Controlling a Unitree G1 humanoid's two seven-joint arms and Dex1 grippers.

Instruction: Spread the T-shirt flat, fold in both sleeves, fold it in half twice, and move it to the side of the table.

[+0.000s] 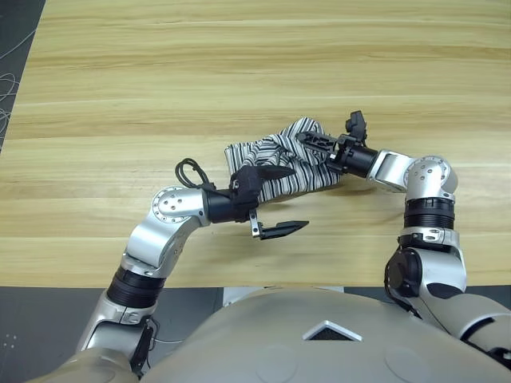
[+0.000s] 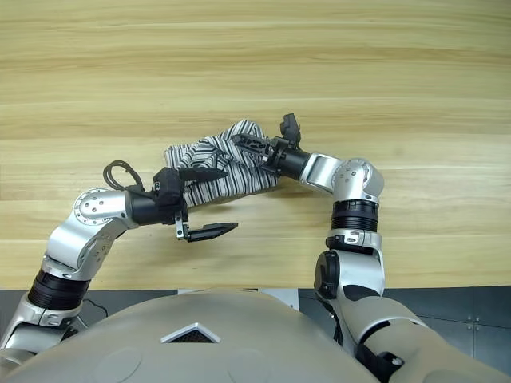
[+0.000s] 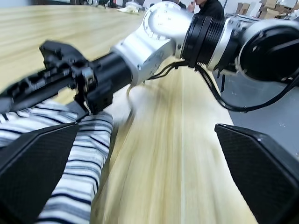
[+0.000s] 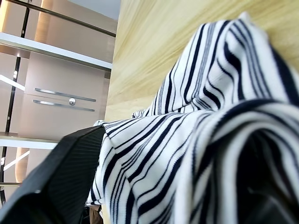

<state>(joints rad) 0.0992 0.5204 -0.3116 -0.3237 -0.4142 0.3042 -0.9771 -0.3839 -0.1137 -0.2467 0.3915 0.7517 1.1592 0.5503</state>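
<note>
The black-and-white striped T-shirt (image 1: pixel 275 163) lies bunched in a compact heap near the middle of the wooden table (image 1: pixel 160 80). My right gripper (image 1: pixel 309 139) comes in from the right and sits on the heap's top edge. Striped cloth (image 4: pixel 187 140) bulges between its two fingers, so it is shut on the fabric. My left gripper (image 1: pixel 300 197) hangs open at the heap's near edge. One of its fingers (image 1: pixel 275 171) rests over the cloth, the other over bare wood. From the left wrist, the right gripper (image 3: pixel 32 86) lies across the stripes (image 3: pixel 79 172).
Bare wood stretches away beyond the shirt and to both sides. The table's near edge (image 1: pixel 239 286) runs just in front of my body. Dark floor with cables (image 1: pixel 9 80) lies past the left edge.
</note>
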